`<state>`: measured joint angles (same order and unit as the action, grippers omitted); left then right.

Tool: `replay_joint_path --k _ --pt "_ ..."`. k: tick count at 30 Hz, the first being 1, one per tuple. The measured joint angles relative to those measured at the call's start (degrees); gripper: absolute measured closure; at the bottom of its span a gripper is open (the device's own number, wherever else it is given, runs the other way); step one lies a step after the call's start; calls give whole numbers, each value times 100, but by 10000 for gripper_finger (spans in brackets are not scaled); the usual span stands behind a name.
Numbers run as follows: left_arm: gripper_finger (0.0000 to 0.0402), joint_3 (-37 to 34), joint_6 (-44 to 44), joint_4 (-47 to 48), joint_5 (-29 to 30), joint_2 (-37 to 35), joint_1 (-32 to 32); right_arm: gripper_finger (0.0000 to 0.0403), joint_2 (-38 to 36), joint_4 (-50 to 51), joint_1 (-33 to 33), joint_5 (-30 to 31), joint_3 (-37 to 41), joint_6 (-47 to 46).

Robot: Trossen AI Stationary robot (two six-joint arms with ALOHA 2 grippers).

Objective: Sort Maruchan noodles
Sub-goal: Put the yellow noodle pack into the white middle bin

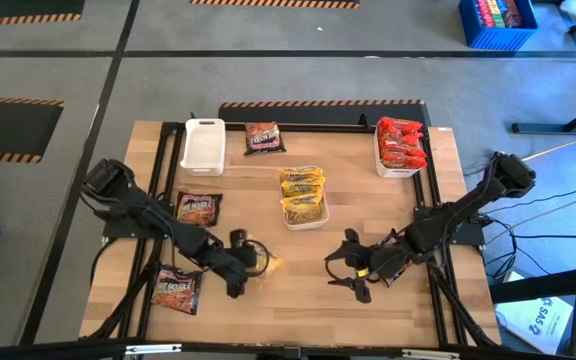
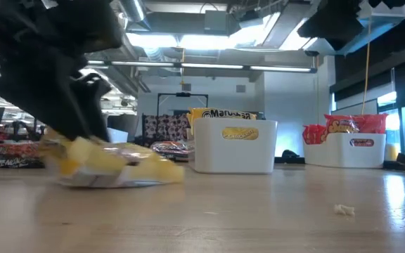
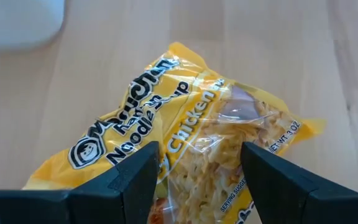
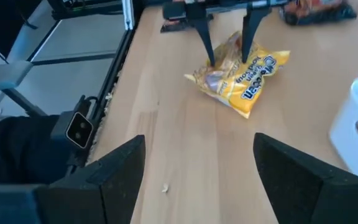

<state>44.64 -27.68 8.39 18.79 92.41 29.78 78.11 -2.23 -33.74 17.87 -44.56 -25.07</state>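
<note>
1. The wooden table is seen with three white trays along its far half: an empty tray far left, a middle tray stacked with yellow packets, and a far-right tray filled with red packets.
2. Three dark packets are left loose on the left side.
3. A yellow Maruchan chicken packet is being worked on near the front edge, flat on the wood, just in front of the middle tray.
4. The left gripper is lowered over it, fingers apart and straddling the packet; a clamp is not yet made, it is judged.
5. The packet's long axis is seen running between the fingers, its printed face up.
6. Closing, lifting and carrying to the middle tray is called for next.
7. The right gripper is held spread open near the front right.
</note>
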Motion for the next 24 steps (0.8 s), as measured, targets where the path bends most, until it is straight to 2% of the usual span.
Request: replay_joint_path --k 5,11,17,20,24 --pt "179 19 725 -1176 -25 527 -132 123 276 -80 2 50 0 -526" --pt "179 10 1351 -2347 -71 869 -140 76 793 -119 44 281 0 -1011" --pt "179 494 1410 -1923 -55 626 81 40 1253 -122 407 221 2 -1677" --pt "179 766 1194 -1386 45 459 287 39 1506 -266 679 -183 2 -1860" --pt "179 827 718 -832 238 438 516 49 1945 -930 980 -667 4 -1982"
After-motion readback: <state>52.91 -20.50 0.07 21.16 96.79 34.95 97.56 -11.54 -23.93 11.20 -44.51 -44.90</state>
